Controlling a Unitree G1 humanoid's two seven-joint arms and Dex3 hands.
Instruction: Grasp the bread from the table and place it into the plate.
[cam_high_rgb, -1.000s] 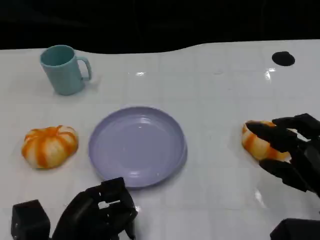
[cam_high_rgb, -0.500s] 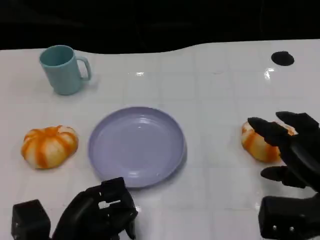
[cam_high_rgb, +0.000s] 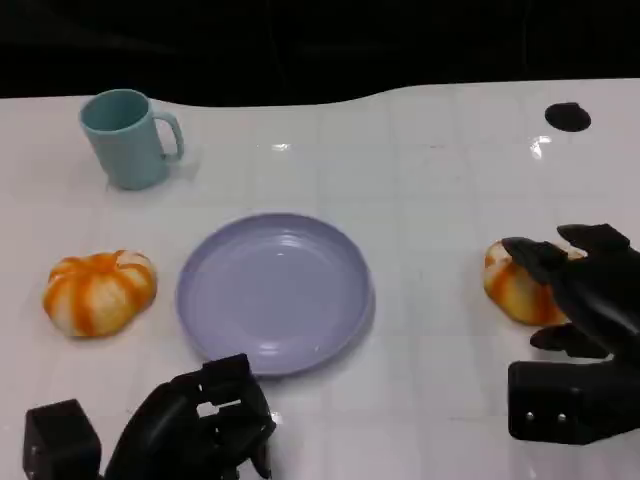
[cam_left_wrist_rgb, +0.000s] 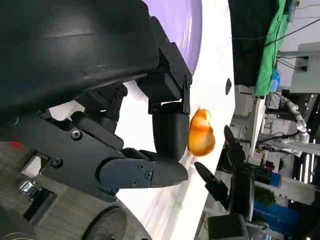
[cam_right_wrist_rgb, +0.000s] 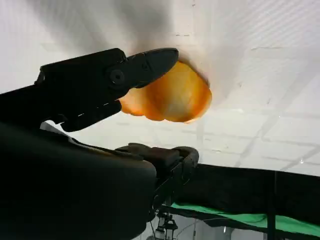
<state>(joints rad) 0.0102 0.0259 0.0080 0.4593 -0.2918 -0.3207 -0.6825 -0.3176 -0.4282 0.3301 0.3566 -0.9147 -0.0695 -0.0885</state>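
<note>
So, early days on this one. The plate (cam_high_rgb: 275, 290) sits bare in the middle of the table (cam_high_rgb: 430, 190) and no bread is in it, so the grasp, lift and drop are all still ahead, going by what I can see.

The bread (cam_high_rgb: 517, 287) I'm going for is at about 3 o'clock from the plate, well apart from it, lying on the table. My right hand (cam_high_rgb: 578, 300) is right on it from the 3 o'clock side, fingers spread over the top and near side. On the right wrist cam one fingertip (cam_right_wrist_rgb: 155, 60) is touching or just shy of the bread's edge (cam_right_wrist_rgb: 172, 95), honestly can't tell which from that angle. The rest of the fingers aren't wrapped round it, so I'd call the hand wide and not holding anything yet.

My left hand (cam_high_rgb: 205, 425) is parked at roughly 7 o'clock from the plate, near the table's front edge, fingers curled in with nothing in them.

There's also a second orange striped bread (cam_high_rgb: 98, 291) at 9 o'clock from the plate and a teal mug (cam_high_rgb: 128, 138) at about 10 or 11 o'clock, both untouched.
</note>
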